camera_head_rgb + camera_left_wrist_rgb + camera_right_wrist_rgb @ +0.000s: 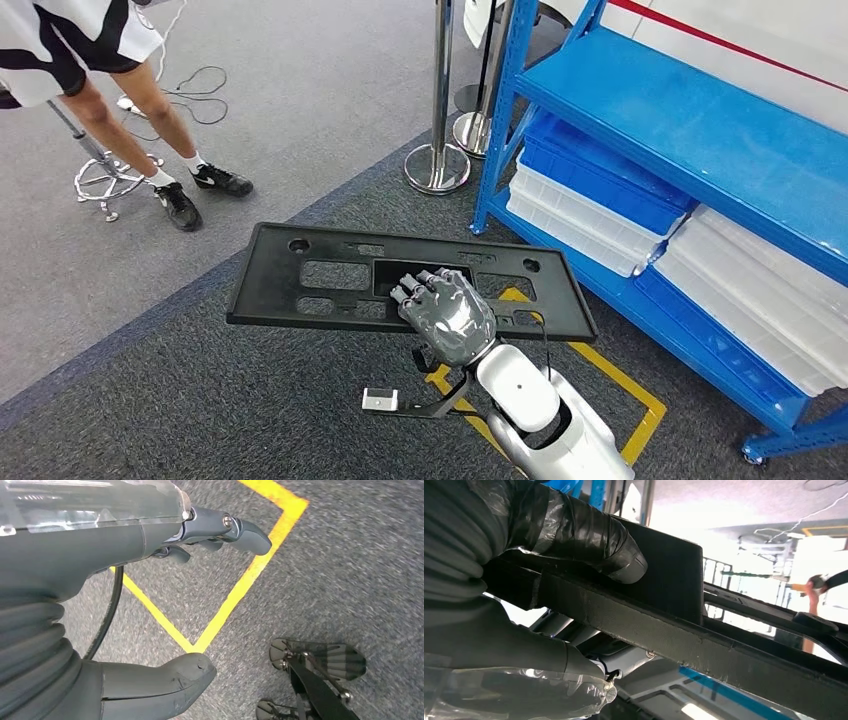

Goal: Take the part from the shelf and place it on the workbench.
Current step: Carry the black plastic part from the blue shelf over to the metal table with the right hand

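Note:
The part is a long, flat black plastic panel [330, 275] with several rectangular cut-outs, held level above the carpet. My right hand [448, 312] grips its near edge at the central opening, fingers over the top. In the right wrist view the thumb [574, 530] presses on the panel's [674, 625] underside and the other fingers curl over the top. My left hand [90, 550] hangs over the floor with thumb and fingers apart and nothing in it.
The blue metal shelf [680, 120] stands to the right, with blue and white bins [590, 190] on its lower level. Chrome stanchions [438, 165] stand ahead. A person's legs [150, 110] and a stool base [105, 175] are at far left. Yellow floor lines [620, 385] lie below.

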You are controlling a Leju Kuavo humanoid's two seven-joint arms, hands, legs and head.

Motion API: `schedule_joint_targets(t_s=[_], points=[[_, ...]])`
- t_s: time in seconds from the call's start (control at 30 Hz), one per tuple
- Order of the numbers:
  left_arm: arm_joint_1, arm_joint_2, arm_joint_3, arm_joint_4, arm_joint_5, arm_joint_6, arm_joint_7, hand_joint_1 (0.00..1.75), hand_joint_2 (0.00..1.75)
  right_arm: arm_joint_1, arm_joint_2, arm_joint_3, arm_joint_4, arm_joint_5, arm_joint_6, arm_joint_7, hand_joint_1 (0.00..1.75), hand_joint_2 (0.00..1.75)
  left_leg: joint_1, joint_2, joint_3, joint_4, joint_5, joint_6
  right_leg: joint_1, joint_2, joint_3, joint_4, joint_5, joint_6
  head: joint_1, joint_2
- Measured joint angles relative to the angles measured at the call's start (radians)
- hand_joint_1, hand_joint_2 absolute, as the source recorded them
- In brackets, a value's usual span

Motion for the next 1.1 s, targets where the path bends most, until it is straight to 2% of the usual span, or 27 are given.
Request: schedule_joint_targets(t_s=[0.1,0.17,0.2,0.23,0.27,0.3,0.33,0.37,0.4,0.43,0.47,0.53,0.57,0.6,0.67,0.7,0.73,0.8,0.83,0.87,0.9,0.93,0.97,1.03,1.07,1.1], points=[[0.000,0.000,0.002,0.000,0.000,0.000,-0.001,0.00,1.75,0.001,0.000,-0.001,-0.001,0.000,0.000,0.000,1.75,1.75,0.000,-0.003,0.000,0.001,0.000,0.000,-0.001,0.002,0.009,-0.018,0.010,-0.001,0.000,0.000],[-0.001,-0.001,0.023,0.000,0.000,0.006,-0.001,0.00,1.75,0.005,0.000,-0.007,-0.007,0.000,0.000,0.000,1.75,1.75,-0.001,-0.022,-0.004,0.007,0.000,-0.006,-0.006,0.049,0.054,-0.114,0.045,-0.004,0.000,0.000],[-0.001,-0.001,0.046,0.000,0.000,0.016,0.012,0.00,1.75,0.009,0.001,-0.014,-0.016,0.000,0.000,-0.002,1.75,1.75,0.001,-0.042,-0.012,0.008,0.004,-0.017,-0.008,0.063,0.075,-0.162,0.062,-0.011,0.000,0.000],[-0.003,-0.003,0.072,0.000,0.000,0.030,0.030,0.00,1.75,0.013,0.003,-0.021,-0.027,0.000,0.000,0.003,1.75,1.75,0.001,-0.026,-0.034,0.040,-0.013,-0.031,-0.009,0.064,0.093,-0.206,0.075,-0.020,0.000,0.000],[-0.006,-0.005,0.092,0.000,0.000,0.043,0.047,0.00,1.75,0.015,0.003,-0.026,-0.036,0.000,0.001,0.013,1.75,1.75,0.001,-0.003,-0.062,0.091,-0.038,-0.043,-0.006,0.043,0.095,-0.215,0.078,-0.028,-0.001,0.000],[-0.009,-0.007,0.111,0.000,0.000,0.054,0.063,0.00,1.75,0.016,0.004,-0.031,-0.044,0.000,0.002,0.024,1.75,1.75,0.003,0.024,-0.097,0.157,-0.071,-0.054,-0.003,0.009,0.096,-0.221,0.081,-0.036,-0.001,0.000],[-0.013,-0.009,0.119,0.000,0.000,0.060,0.066,0.00,1.75,0.016,0.003,-0.033,-0.048,0.000,0.005,0.035,1.75,1.75,0.003,0.061,-0.128,0.233,-0.109,-0.057,0.000,-0.016,0.096,-0.223,0.082,-0.039,-0.002,0.000],[-0.013,-0.010,0.124,0.000,0.000,0.063,0.066,0.00,1.75,0.016,0.002,-0.037,-0.049,0.000,0.008,0.035,1.75,1.75,0.004,0.063,-0.143,0.273,-0.122,-0.059,0.002,-0.033,0.095,-0.222,0.082,-0.040,-0.002,0.000],[-0.013,-0.010,0.128,0.000,0.000,0.065,0.066,0.00,1.75,0.016,0.002,-0.042,-0.050,0.000,0.011,0.028,1.75,1.75,0.004,0.066,-0.140,0.279,-0.117,-0.059,0.003,-0.049,0.095,-0.222,0.081,-0.040,-0.002,0.000],[-0.012,-0.011,0.132,0.000,0.000,0.068,0.067,0.00,1.75,0.016,0.004,-0.047,-0.052,0.000,0.013,0.021,1.75,1.75,0.004,0.070,-0.116,0.243,-0.095,-0.058,0.004,-0.063,0.095,-0.222,0.080,-0.039,-0.002,0.000],[-0.011,-0.011,0.135,0.000,0.000,0.069,0.068,0.00,1.75,0.017,0.006,-0.051,-0.055,0.000,0.014,0.015,1.75,1.75,0.003,0.081,-0.076,0.177,-0.065,-0.054,0.005,-0.076,0.097,-0.222,0.079,-0.038,-0.002,0.000],[-0.014,-0.010,0.140,0.000,0.000,0.071,0.068,0.00,1.75,0.017,0.010,-0.058,-0.062,0.000,0.015,0.010,1.75,1.75,-0.006,0.120,-0.005,0.050,-0.027,-0.041,0.009,-0.098,0.100,-0.222,0.075,-0.033,-0.002,0.000],[-0.016,-0.010,0.142,0.000,0.000,0.071,0.068,0.00,1.75,0.017,0.012,-0.061,-0.064,0.000,0.015,0.009,1.75,1.75,-0.012,0.131,0.012,0.017,-0.021,-0.034,0.012,-0.108,0.101,-0.222,0.074,-0.029,-0.002,0.000],[-0.016,-0.010,0.143,0.000,0.000,0.071,0.068,0.00,1.75,0.016,0.012,-0.063,-0.066,0.000,0.015,0.012,1.75,1.75,-0.016,0.131,0.014,0.006,-0.023,-0.027,0.013,-0.117,0.102,-0.223,0.073,-0.024,-0.001,0.000],[-0.012,-0.010,0.146,0.000,0.000,0.073,0.067,0.00,1.75,0.016,0.012,-0.064,-0.069,0.000,0.015,0.027,1.75,1.75,-0.014,0.108,0.013,-0.001,-0.016,-0.014,0.013,-0.129,0.106,-0.226,0.071,-0.013,-0.001,0.000],[-0.010,-0.010,0.148,0.000,0.000,0.072,0.065,0.00,1.75,0.015,0.011,-0.064,-0.071,0.000,0.013,0.039,1.75,1.75,-0.012,0.097,0.015,-0.008,-0.011,-0.007,0.011,-0.113,0.105,-0.219,0.063,-0.008,-0.001,0.000],[-0.010,-0.010,0.148,0.000,0.000,0.070,0.062,0.00,1.75,0.014,0.009,-0.064,-0.074,0.000,0.011,0.048,1.75,1.75,-0.009,0.087,0.017,-0.014,-0.006,-0.001,0.009,-0.087,0.097,-0.196,0.045,-0.004,-0.001,0.000],[-0.011,-0.011,0.148,0.000,0.000,0.061,0.052,0.00,1.75,0.014,0.004,-0.064,-0.076,0.000,0.007,0.054,1.75,1.75,-0.007,0.066,0.018,-0.020,-0.001,0.007,0.006,-0.026,0.047,-0.084,-0.018,-0.001,-0.001,0.000],[-0.012,-0.011,0.148,0.000,-0.001,0.056,0.044,0.00,1.75,0.017,0.002,-0.064,-0.077,0.000,0.005,0.051,1.75,1.75,-0.007,0.054,0.017,-0.020,0.000,0.008,0.006,-0.011,0.013,-0.015,-0.048,-0.001,-0.001,0.000],[-0.012,-0.011,0.148,0.000,-0.002,0.051,0.035,0.00,1.75,0.020,0.000,-0.065,-0.077,0.000,0.005,0.044,1.75,1.75,-0.007,0.040,0.017,-0.019,0.000,0.009,0.006,-0.005,-0.015,0.039,-0.063,0.000,-0.001,0.000],[-0.012,-0.011,0.147,0.000,-0.003,0.047,0.025,0.00,1.75,0.024,-0.001,-0.065,-0.077,0.000,0.005,0.037,1.75,1.75,-0.007,0.026,0.016,-0.018,0.000,0.009,0.006,-0.003,-0.029,0.059,-0.058,0.000,-0.001,0.000],[-0.011,-0.011,0.146,0.000,-0.004,0.044,0.018,0.00,1.75,0.026,-0.001,-0.065,-0.077,0.000,0.005,0.031,1.75,1.75,-0.007,0.011,0.016,-0.015,0.000,0.008,0.004,-0.001,-0.023,0.039,-0.031,0.000,-0.001,0.000],[-0.011,-0.011,0.145,0.000,-0.005,0.042,0.013,0.00,1.75,0.027,-0.001,-0.065,-0.077,0.000,0.005,0.028,1.75,1.75,-0.007,-0.005,0.016,-0.011,-0.001,0.007,0.002,0.008,0.000,-0.017,0.009,-0.001,-0.001,0.000],[-0.012,-0.011,0.142,0.000,-0.006,0.039,0.014,0.00,1.75,0.027,-0.001,-0.065,-0.077,0.000,0.004,0.027,1.75,1.75,-0.007,-0.034,0.010,0.001,-0.007,0.000,-0.007,0.059,0.054,-0.147,0.072,-0.004,-0.001,0.000],[-0.014,-0.011,0.141,0.000,-0.006,0.039,0.020,0.00,1.75,0.028,-0.001,-0.065,-0.077,0.000,0.004,0.027,1.75,1.75,-0.007,-0.047,0.003,0.007,-0.008,-0.006,-0.010,0.082,0.069,-0.186,0.085,-0.005,-0.001,0.000],[-0.014,-0.011,0.139,0.000,-0.005,0.039,0.027,0.00,1.75,0.028,-0.001,-0.065,-0.077,0.000,0.003,0.027,1.75,1.75,-0.006,-0.059,-0.004,0.011,-0.008,-0.012,-0.010,0.096,0.074,-0.202,0.084,-0.007,-0.001,0.000]])
